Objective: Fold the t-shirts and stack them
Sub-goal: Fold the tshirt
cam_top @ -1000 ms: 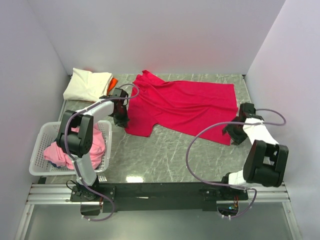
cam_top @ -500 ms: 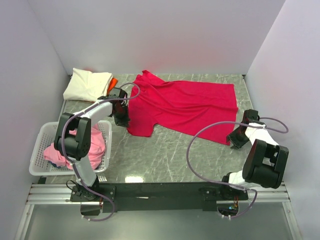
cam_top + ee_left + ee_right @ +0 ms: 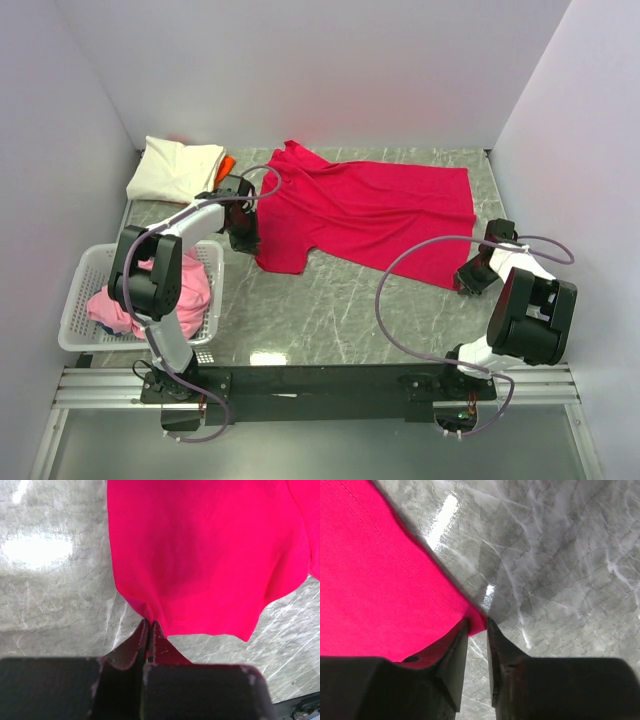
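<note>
I work in a robotics lab test cell, not a home; plain pale walls (image 3: 300,70) box in the table (image 3: 330,310) at nine, twelve and three o'clock; the tabletop is a grey marble-look sheet, glossy under overhead light; at six o'clock a bare aluminium rail (image 3: 100,385) carries a black bar (image 3: 330,378) where my left arm (image 3: 160,290) and right arm (image 3: 525,320) are bolted; purple cables (image 3: 378,300) loop loose off both; laundry lies on this bench: a crimson t-shirt (image 3: 370,210) spread toward twelve, a white lattice basket (image 3: 80,290) at nine.
</note>
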Controlling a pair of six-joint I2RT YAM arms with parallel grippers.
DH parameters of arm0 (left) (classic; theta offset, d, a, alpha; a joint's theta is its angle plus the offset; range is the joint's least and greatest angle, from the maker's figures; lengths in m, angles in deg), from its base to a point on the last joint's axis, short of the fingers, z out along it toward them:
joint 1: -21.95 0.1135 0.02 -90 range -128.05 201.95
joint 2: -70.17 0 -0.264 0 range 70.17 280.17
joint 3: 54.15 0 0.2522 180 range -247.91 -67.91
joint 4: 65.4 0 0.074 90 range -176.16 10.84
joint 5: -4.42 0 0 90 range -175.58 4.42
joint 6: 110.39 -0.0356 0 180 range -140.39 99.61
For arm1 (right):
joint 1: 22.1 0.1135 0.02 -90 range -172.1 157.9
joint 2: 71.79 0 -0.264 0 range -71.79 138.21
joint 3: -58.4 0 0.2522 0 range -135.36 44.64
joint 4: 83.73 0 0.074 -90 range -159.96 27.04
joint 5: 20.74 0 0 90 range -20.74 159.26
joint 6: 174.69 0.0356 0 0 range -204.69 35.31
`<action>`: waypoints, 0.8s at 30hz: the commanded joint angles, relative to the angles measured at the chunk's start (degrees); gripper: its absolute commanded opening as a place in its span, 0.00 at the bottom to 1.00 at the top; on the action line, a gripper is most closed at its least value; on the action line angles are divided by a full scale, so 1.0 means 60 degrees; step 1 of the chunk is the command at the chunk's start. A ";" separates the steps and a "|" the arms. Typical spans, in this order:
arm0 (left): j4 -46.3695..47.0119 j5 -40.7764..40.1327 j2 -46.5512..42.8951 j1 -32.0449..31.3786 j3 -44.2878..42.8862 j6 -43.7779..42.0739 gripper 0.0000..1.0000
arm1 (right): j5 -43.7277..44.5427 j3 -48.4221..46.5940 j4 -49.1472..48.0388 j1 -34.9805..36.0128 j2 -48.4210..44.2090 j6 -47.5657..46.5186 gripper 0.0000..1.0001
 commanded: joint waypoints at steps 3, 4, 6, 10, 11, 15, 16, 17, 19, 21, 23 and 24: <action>-0.0420 0.0115 -0.0581 0.0046 -0.0419 -0.0180 0.01 | 0.0137 0.0194 -0.0161 -0.0016 0.0421 -0.0252 0.08; -0.0450 0.0101 -0.0639 0.0046 -0.0448 -0.0166 0.01 | 0.0137 0.0180 -0.0087 -0.0030 0.0406 -0.0311 0.02; -0.0611 0.0145 -0.0815 0.0046 -0.0550 -0.0108 0.01 | 0.0050 0.0121 0.0146 -0.0016 0.0188 -0.0486 0.00; -0.0831 0.0159 -0.1298 0.0046 -0.0580 0.0156 0.01 | 0.0048 -0.0142 0.0908 0.0028 -0.0384 -0.0663 0.00; -0.0861 0.0130 -0.1502 0.0046 -0.0536 0.0229 0.01 | 0.0107 -0.0201 0.1243 0.0028 -0.0501 -0.0663 0.00; -0.1153 0.0057 -0.1986 0.0061 -0.0390 0.0537 0.01 | 0.0384 -0.0464 0.2021 0.0043 -0.0882 -0.0823 0.00; -0.1226 0.0086 -0.2103 0.0061 -0.0303 0.0567 0.01 | 0.0415 -0.0479 0.2139 0.0043 -0.0926 -0.0853 0.00; -0.1256 0.0115 -0.2351 0.0061 -0.0244 0.0610 0.01 | 0.0444 -0.0494 0.2343 0.0057 -0.0970 -0.0882 0.00; -0.1329 0.0189 -0.2732 0.0061 0.0019 0.0713 0.01 | 0.0532 -0.0480 0.2505 0.0087 -0.1131 -0.0926 0.00; -0.1359 0.0189 -0.3041 0.0061 0.0225 0.0859 0.01 | 0.0605 -0.0436 0.2711 0.0116 -0.1336 -0.0927 0.00; -0.1461 0.0145 -0.3464 0.0061 0.0488 0.0991 0.01 | 0.0664 -0.0348 0.2857 0.0160 -0.1584 -0.0927 0.00; -0.1505 0.0130 -0.3612 0.0061 0.0576 0.1035 0.01 | 0.0678 -0.0304 0.2887 0.0189 -0.1688 -0.0898 0.00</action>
